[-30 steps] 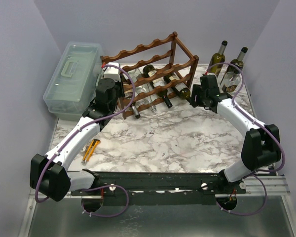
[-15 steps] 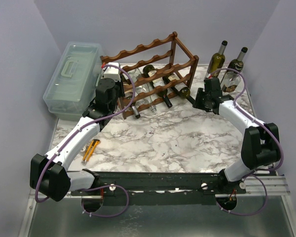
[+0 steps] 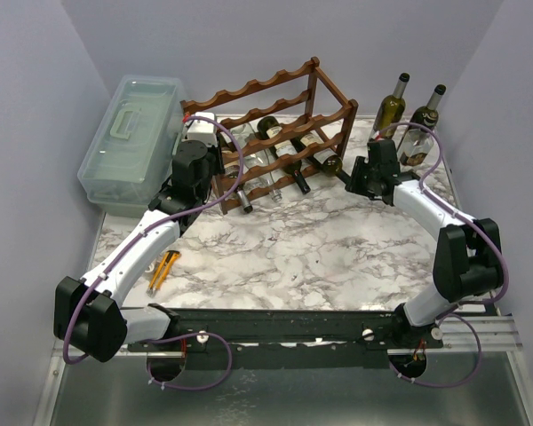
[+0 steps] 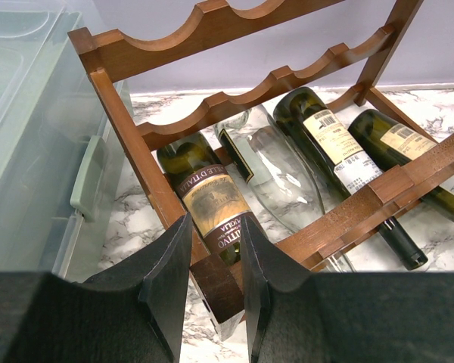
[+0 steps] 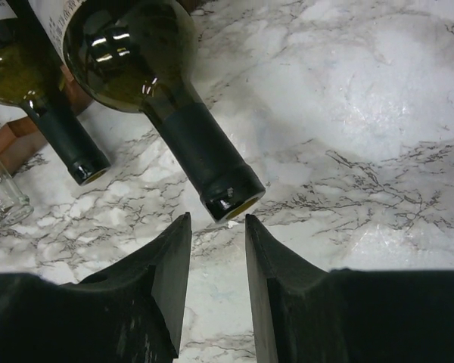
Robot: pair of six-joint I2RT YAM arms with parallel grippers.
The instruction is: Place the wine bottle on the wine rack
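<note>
The dark reddish-brown wine rack (image 3: 275, 98) (image 4: 212, 113) stands at the back of the marble table and holds several lying bottles. At the right end of its lowest tier lies a green wine bottle (image 3: 327, 161) (image 5: 136, 53), its black-capped neck pointing out at my right gripper (image 3: 352, 180) (image 5: 218, 223). That gripper sits just short of the bottle's mouth. Its jaws are a narrow gap apart with nothing between them. My left gripper (image 3: 215, 173) (image 4: 216, 223) is shut on the rack's front left corner post, beside a labelled dark bottle (image 4: 208, 197).
A pale green plastic box (image 3: 129, 142) (image 4: 23, 151) stands left of the rack. Two upright bottles (image 3: 393, 105) (image 3: 422, 124) stand at the back right corner. A yellow tool (image 3: 164, 269) lies by the left arm. Another neck (image 5: 68, 144) and a clear bottle (image 5: 0, 193) poke out beside the green one.
My right gripper has come down a little near the bottle's neck and narrowed its jaws. The left arm has not moved.
</note>
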